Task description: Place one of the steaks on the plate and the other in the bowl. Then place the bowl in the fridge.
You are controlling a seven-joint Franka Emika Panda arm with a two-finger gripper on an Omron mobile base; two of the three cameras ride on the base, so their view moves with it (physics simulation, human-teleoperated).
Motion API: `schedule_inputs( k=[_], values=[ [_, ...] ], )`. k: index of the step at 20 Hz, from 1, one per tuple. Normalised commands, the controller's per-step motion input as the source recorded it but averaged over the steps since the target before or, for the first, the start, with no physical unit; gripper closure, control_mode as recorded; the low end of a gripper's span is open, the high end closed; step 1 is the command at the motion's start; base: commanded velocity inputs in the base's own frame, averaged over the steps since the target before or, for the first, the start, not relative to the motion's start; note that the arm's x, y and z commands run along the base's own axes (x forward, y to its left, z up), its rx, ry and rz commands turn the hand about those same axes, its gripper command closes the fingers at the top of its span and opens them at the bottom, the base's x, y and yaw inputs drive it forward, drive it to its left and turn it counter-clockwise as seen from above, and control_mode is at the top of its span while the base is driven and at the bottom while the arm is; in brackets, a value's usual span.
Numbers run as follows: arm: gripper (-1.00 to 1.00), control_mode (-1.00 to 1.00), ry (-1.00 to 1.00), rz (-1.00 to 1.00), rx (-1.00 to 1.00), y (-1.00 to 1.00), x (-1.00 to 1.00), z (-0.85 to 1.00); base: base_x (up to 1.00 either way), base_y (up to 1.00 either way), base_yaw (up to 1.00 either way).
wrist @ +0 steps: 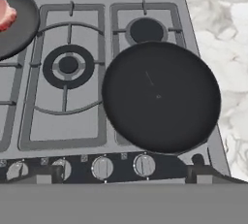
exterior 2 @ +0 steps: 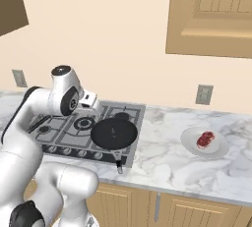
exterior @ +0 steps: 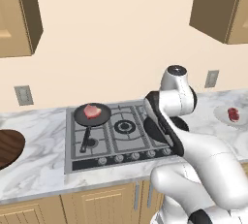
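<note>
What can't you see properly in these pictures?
- Bowl: left base view, cut off by the left edge.
- Pink steak and its pan: hand view, cut off by the left edge.
- Right side of the stove: left base view, hidden behind the arm.
- Empty pan's handle: hand view, mostly hidden by the grey band at the bottom.
- Fridge: outside these views.

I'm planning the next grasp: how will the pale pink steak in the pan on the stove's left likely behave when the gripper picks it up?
The pale pink steak looks like a thin raw slab, so it will probably sag rather than stay stiff. It seems small against its frying pan, so likely light. Lying flat, it shouldn't roll, though it might slide on the smooth pan.
</note>
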Motion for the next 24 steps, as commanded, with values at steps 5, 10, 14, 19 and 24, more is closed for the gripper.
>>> schedule_inputs(
  k=[5,10,14,19,24],
  values=[
    [-1.0,-1.0,0.22,0.12,0.01,1.0,0.73,0.09,0.0,0.0,0.0],
    [-1.0,-1.0,0.1,-0.04,-0.01,1.0,0.6,-0.02,0.0,0.0,0.0],
    [-1.0,-1.0,0.1,-0.27,-0.06,0.9,0.55,-0.19,0.0,0.0,0.0],
    [-1.0,-1.0,0.06,-0.34,-0.02,0.77,0.57,-0.34,0.0,0.0,0.0],
    [-1.0,-1.0,0.0,-0.33,0.01,0.34,0.3,-0.31,0.0,0.0,0.0]
  ],
)
